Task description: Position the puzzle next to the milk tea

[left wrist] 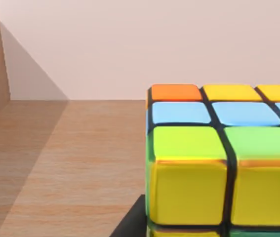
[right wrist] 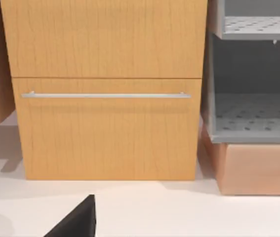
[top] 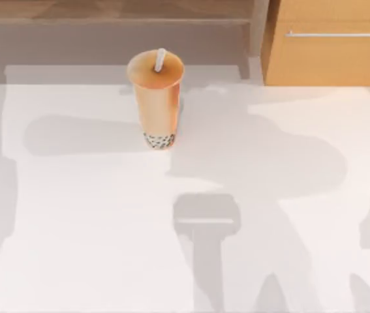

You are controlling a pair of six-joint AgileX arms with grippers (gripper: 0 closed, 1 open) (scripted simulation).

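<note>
Can't tell how your jaws stand, though the puzzle (left wrist: 223, 163) sits right up against the left wrist camera. Milk tea (top: 156, 98) stands near the table's (top: 87, 228) far edge.

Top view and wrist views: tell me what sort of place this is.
Probably a simulated kitchen or café counter: a white tabletop holds a tall clear cup of orange-tan milk tea, with a light wooden drawer cabinet with a metal bar handle and a grey perforated shelf unit behind it.
</note>
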